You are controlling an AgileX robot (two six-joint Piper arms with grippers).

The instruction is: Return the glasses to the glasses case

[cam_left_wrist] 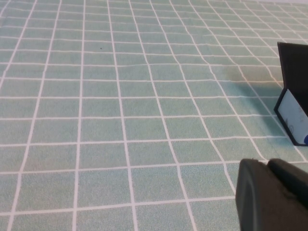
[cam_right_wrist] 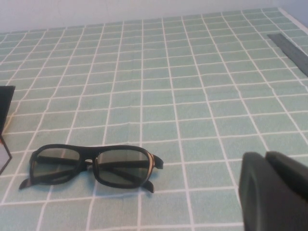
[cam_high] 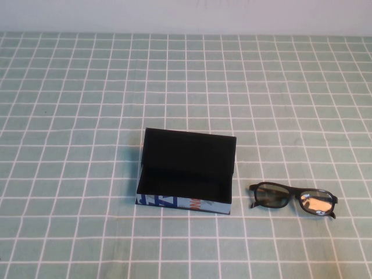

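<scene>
Neither arm appeared in the high view. Each wrist view caught only a dark corner of its own gripper: the left gripper [cam_left_wrist: 272, 195] over bare cloth a little way from the case, the right gripper [cam_right_wrist: 274, 190] over the cloth near the glasses. With so little of either showing, I could not tell whether they stood open or closed; neither held anything visible.

There was one case [cam_high: 187, 172] and one pair of glasses [cam_high: 293, 199], both on a green checked tablecloth [cam_high: 75, 116]. The case sat near the middle of the table, its lid raised at the back and the black inside bare. Its blue-and-white front faced the robot, the print too small to read. The left wrist view showed only one end of the case [cam_left_wrist: 292, 91], cut off at the frame's edge.

The glasses lay flat on the cloth just beside the case on the robot's right, apart from it, temples folded. One lens showed an orange glint. In the right wrist view the glasses [cam_right_wrist: 91, 166] were whole, and a sliver of the case [cam_right_wrist: 5, 125] was cut off at the edge.
</scene>
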